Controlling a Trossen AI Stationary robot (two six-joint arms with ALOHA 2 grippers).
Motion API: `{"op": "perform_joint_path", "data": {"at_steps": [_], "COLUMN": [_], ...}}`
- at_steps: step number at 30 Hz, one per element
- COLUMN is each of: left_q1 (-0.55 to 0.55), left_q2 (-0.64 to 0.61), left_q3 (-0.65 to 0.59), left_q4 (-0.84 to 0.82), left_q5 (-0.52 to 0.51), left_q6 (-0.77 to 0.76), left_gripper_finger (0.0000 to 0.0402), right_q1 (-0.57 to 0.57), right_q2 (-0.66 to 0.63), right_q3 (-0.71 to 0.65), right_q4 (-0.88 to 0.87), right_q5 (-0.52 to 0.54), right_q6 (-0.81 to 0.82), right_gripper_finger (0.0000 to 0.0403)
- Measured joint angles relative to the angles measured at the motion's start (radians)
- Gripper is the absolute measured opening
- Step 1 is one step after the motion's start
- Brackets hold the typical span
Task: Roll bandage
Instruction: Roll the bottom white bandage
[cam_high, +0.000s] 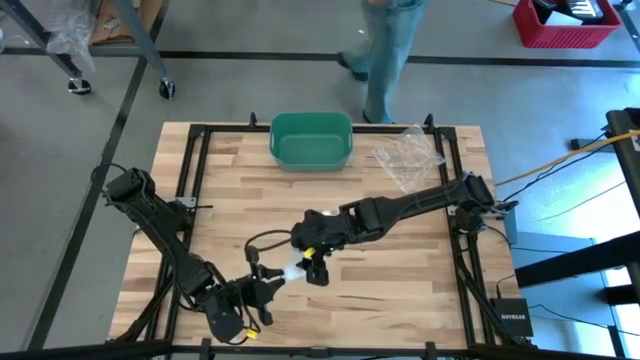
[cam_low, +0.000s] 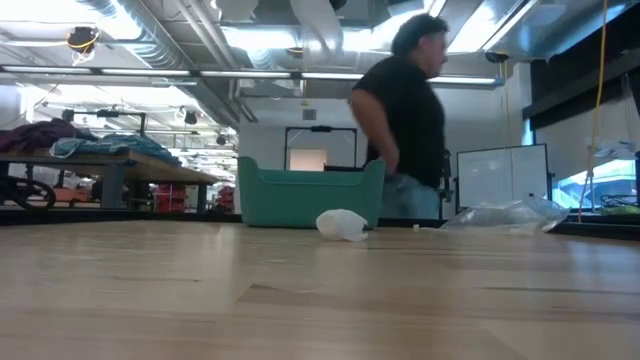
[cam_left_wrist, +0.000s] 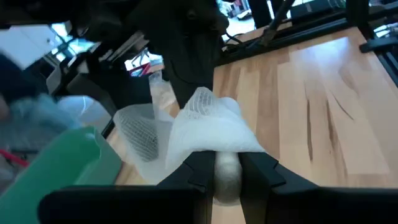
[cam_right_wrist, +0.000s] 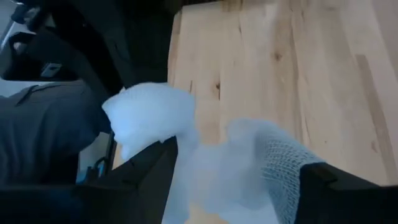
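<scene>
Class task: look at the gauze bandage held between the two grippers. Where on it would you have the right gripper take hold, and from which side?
Probably the loose mesh tail of the bandage, from above. The left gripper already pinches the rolled end, so that part is taken. The tail spreads thin between the right gripper's open fingers, easy to pinch flat; a higher grip would crowd the left fingers.

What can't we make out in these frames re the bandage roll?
- Bandage, high view: blown out white and tiny; roll tightness unreadable.
- Left gripper, left wrist view: shut on the bandage, but the gauze drapes over the fingertips, hiding the contact.
- Right gripper, right wrist view: gauze fills the gap between its fingers; the loose end is cut off by the frame edge.
- Low view: neither gripper shows.
</scene>
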Motion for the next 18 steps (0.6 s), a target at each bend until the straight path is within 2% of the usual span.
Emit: {"op": "perform_joint_path", "data": {"at_steps": [5,10,18], "left_q1": [0.007,0.013,0.012], "left_q2": [0.0,0.0,0.0], "left_q3": [0.0,0.0,-0.001], "left_q4": [-0.052,-0.141,-0.197], "left_q5": [-0.007,-0.028,0.021], "left_q6": [-0.094,-0.207,-0.228], "left_gripper_finger": [0.004,0.004,0.004], "right_q1": [0.016,0.028,0.026], "right_q2": [0.001,-0.006,-0.048], "right_q3": [0.001,0.021,0.131], "right_q4": [-0.02,-0.097,-0.171], "right_q5": [-0.002,-0.079,-0.078], "right_q6": [0.044,0.056,0.055], "right_gripper_finger": [0.0234,0.0234,0.0234]}}
